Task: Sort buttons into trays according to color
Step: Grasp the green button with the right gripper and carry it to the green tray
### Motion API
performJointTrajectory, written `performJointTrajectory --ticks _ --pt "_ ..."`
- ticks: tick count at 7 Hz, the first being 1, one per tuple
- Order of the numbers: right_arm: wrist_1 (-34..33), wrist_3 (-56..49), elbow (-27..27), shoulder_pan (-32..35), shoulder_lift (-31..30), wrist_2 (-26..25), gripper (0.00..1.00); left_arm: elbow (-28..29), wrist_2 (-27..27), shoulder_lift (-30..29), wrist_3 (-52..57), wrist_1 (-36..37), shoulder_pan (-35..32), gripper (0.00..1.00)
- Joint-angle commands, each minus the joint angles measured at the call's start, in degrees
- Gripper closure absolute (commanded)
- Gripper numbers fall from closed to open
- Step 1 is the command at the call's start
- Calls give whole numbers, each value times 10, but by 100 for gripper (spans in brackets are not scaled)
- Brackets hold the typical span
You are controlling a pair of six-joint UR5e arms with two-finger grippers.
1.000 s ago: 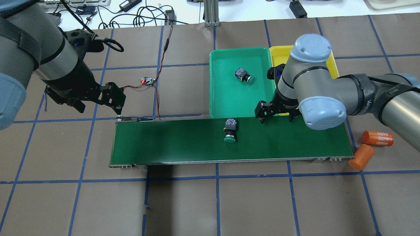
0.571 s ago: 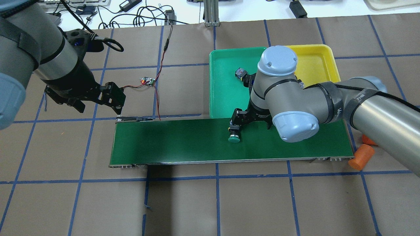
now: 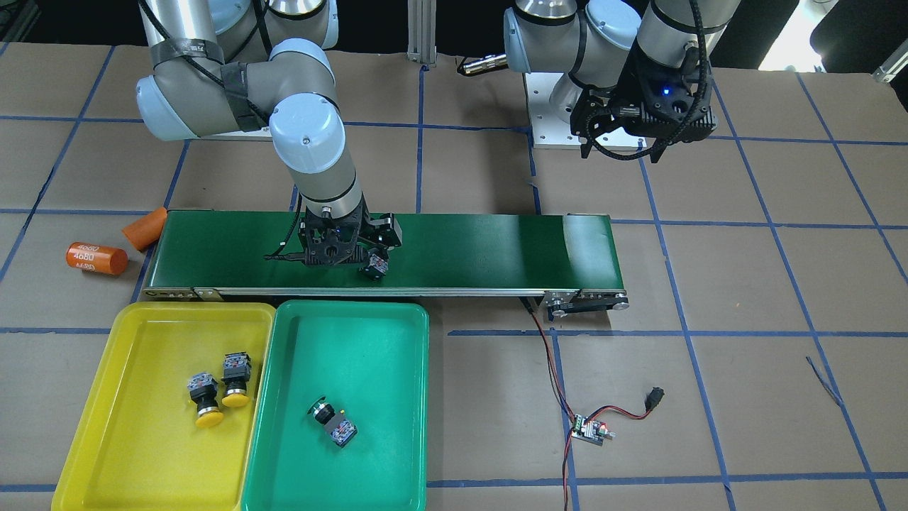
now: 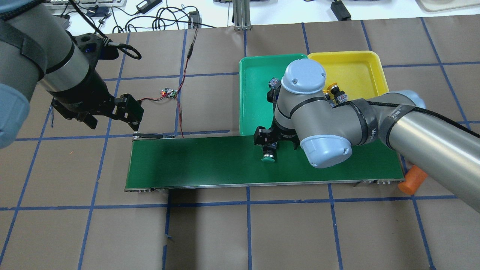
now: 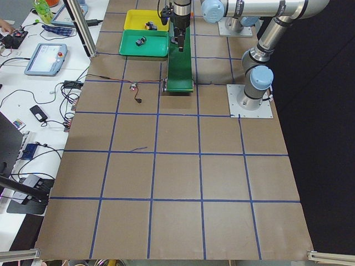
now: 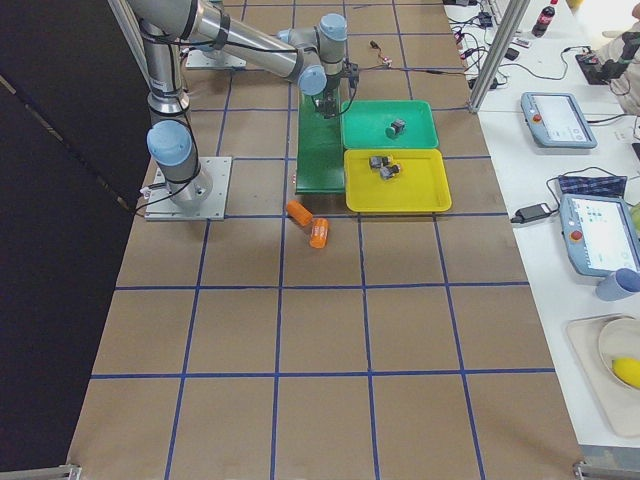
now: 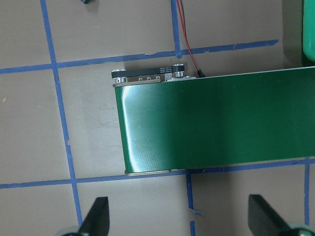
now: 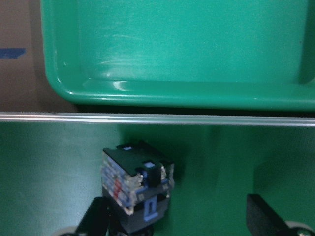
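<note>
Green-capped button [image 4: 268, 156], black-grey blocky body, laid on conveyor belt [image 4: 195, 161], flanked by wide-spread right gripper [image 8: 179, 216], left gripper [image 7: 178, 216] likewise spread wide.

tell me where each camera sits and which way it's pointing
Front-facing: across the table, facing the robot, steeply down; right arm at view-left, left arm view-right.
Overhead: behind the robot's shoulders, looking forward and down; both arms.
Exterior left: table end nearest the left arm, looking along it; both arms.
Exterior right: opposite end; right arm nearest.
Left wrist: straight down on the conveyor belt end; left claw tips.
Right wrist: low over the belt, on the green button and green tray; right claw tips.
Shared: both wrist views show the belt.
</note>
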Motion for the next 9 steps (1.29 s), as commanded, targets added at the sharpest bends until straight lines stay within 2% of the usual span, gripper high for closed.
performJointTrajectory --ticks 1,2,3,4,5,6,7,9 --pt "-31 8 0 12 14 3 0 0 0 0 0 0 0 0" --pt "-56 14 0 19 19 1 14 0 0 0 0 0 0 0" --pt "-60 14 0 19 23 -5 57 0 0 0 0 1 0 0" --pt "-59 12 -1 17 24 -10 85 0 0 -1 0 1 0 0" --pt "-59 11 -7 9 20 -14 88 0 0 -1 0 1 0 0" --pt "-51 9 -42 7 25 -24 88 0 -1 -1 0 1 0 0" --pt "-29 9 -97 6 39 -27 87 0 0 -1 0 0 0 0" --pt "-12 3 -234 -14 127 -21 79 -1 -1 -1 1 0 0 0"
